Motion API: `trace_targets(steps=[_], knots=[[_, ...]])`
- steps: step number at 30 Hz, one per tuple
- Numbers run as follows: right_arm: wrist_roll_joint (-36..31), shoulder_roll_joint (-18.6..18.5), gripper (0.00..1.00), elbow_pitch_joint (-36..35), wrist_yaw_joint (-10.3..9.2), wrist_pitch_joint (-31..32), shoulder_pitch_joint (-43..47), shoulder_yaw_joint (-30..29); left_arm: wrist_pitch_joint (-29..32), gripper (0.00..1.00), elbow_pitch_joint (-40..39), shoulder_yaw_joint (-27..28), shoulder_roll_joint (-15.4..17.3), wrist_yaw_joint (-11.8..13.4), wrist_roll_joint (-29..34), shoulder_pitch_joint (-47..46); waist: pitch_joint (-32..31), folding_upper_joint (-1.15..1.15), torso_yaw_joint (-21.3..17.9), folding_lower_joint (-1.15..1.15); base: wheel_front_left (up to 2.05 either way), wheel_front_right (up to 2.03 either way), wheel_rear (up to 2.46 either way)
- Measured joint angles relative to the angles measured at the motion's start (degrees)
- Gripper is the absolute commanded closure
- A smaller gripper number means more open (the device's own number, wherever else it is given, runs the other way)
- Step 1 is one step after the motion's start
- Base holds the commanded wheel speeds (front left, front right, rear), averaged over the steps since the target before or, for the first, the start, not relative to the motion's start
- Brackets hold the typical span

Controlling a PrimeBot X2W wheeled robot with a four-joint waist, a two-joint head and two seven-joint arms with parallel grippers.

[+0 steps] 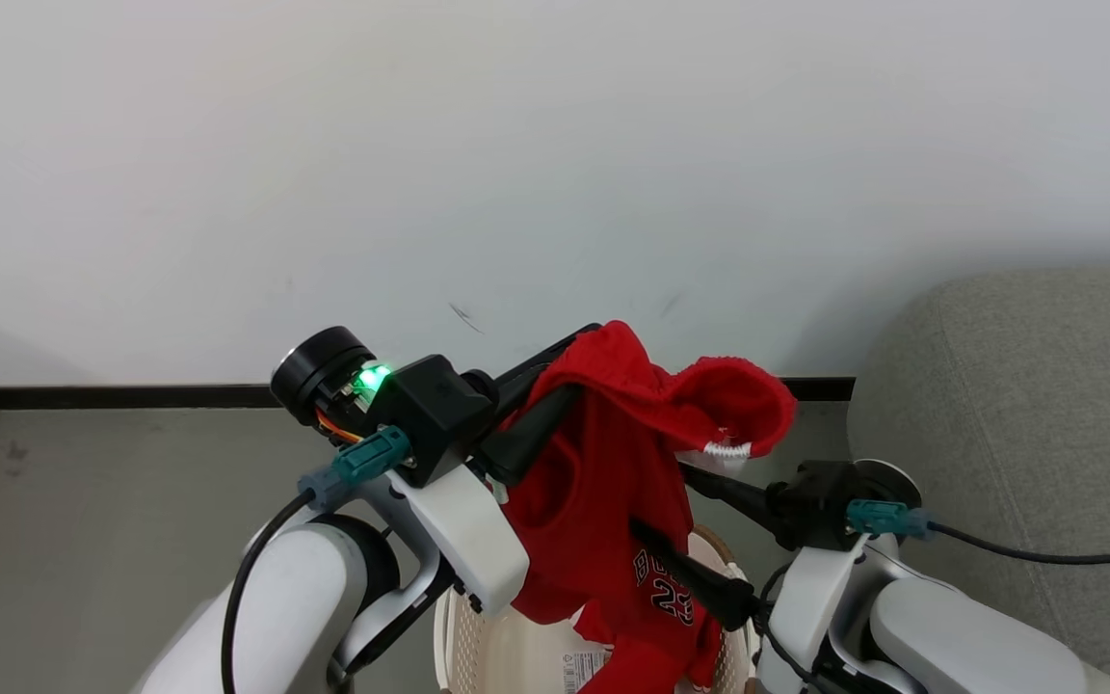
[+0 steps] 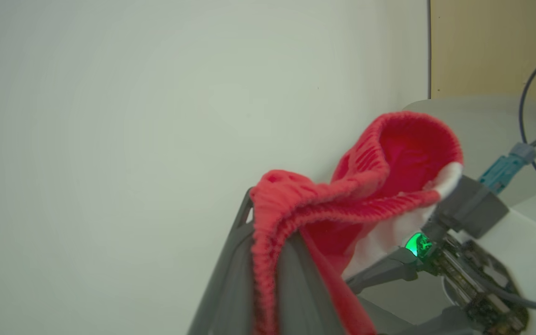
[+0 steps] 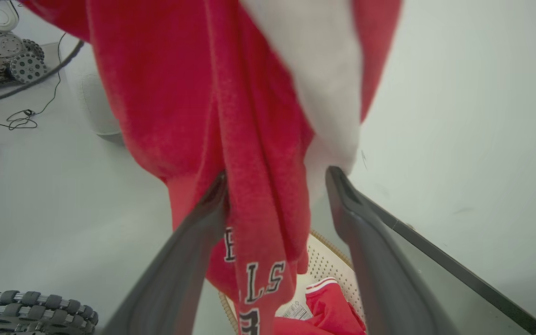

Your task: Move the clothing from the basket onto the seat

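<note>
Red top (image 1: 603,463) held up over the basket (image 1: 478,646)
The left fingers (image 1: 531,434) are clamped together on the top's upper fold, and its lettered end hangs down over the basket. The right fingers (image 3: 365,242) stand wide apart on either side of the hanging cloth. A second red piece (image 3: 333,307) lies in the basket. The grey seat (image 1: 1027,405) is off to the right.

lt: bright, even | shadows: soft | wrist cams: fg blurred
</note>
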Motion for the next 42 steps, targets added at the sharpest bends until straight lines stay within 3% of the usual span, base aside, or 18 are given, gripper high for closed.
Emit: trace_targets(steps=[8,9,10,11,12,13,14,27,29,31,32,33,34,42], knots=[[1.3,1.8,0.03,1.5,0.0,0.0,-3.2,6.8,1.5,1.0,-0.6,-0.1,-0.5,0.0,-1.6,0.0,0.3,0.0,0.7,0.0,0.0,0.0,0.0],[1.5,1.9,0.21,1.8,0.0,0.0,-3.5,7.6,1.6,1.0,-0.6,0.0,-0.5,0.0,-1.8,0.0,0.3,0.0,0.7,0.0,0.0,0.0,0.0],[1.5,1.9,0.51,2.0,0.0,0.0,-3.8,8.1,1.8,1.0,-0.6,0.2,-0.6,0.0,-2.0,0.0,0.4,0.0,0.7,0.0,0.0,0.0,0.0],[1.5,1.9,0.57,2.0,0.0,0.0,-4.1,8.5,1.9,1.0,-0.6,0.4,-0.6,0.1,-2.1,0.0,0.5,0.0,0.7,0.0,0.0,0.0,0.0],[1.5,2.0,0.7,1.9,0.0,0.0,-4.4,8.8,1.9,1.0,-0.6,0.7,-0.7,0.1,-2.1,0.0,0.6,0.0,0.6,0.0,0.0,0.0,0.0],[1.4,2.0,0.9,1.9,0.0,0.0,-4.7,9.1,1.9,1.0,-0.6,1.0,-0.6,0.3,-2.1,0.0,0.7,0.0,0.6,0.0,0.0,0.0,0.0],[1.4,2.0,1.0,1.8,0.0,0.0,-4.9,9.3,1.9,1.0,-0.5,1.4,-0.6,0.5,-2.1,0.0,0.7,0.0,0.5,0.0,0.0,0.0,0.0],[1.5,-3.2,1.0,0.2,0.0,0.0,-4.5,2.5,-0.7,0.98,3.9,4.6,-2.0,3.0,-4.2,3.8,1.3,0.0,-2.5,0.0,0.0,0.0,0.0],[1.5,-4.2,1.0,0.1,0.0,0.0,-3.8,0.6,-1.2,0.84,5.1,4.5,-2.7,3.4,-4.5,4.3,1.4,0.0,-3.2,0.0,0.0,0.0,0.0],[1.5,-4.8,1.0,-0.1,0.0,0.0,-3.3,-1.9,-2.2,0.64,6.1,4.4,-3.7,3.4,-5.4,4.4,1.4,0.0,-3.9,0.0,0.0,0.0,0.0],[1.5,-5.0,1.0,-0.3,0.0,0.0,-3.0,-3.4,-2.7,0.38,6.5,4.2,-4.2,3.4,-5.6,4.5,1.4,0.0,-4.3,0.0,0.0,0.0,0.0],[1.4,-5.1,1.0,-0.5,0.0,0.0,-2.9,-4.6,-3.2,0.06,7.0,4.0,-4.7,3.4,-5.7,4.6,1.5,0.0,-4.7,0.0,0.0,0.0,0.0],[1.4,-5.3,1.0,-0.7,0.0,0.0,-2.8,-5.9,-3.7,0.0,7.4,3.7,-5.2,3.4,-5.7,4.6,1.5,0.0,-5.1,0.0,0.0,0.0,0.0],[0.4,-6.1,1.0,-3.1,0.0,0.0,-2.4,-17.2,-7.8,0.0,10.3,1.5,-6.8,3.3,-5.7,5.1,1.7,0.0,-8.5,0.0,0.0,0.0,0.0]])
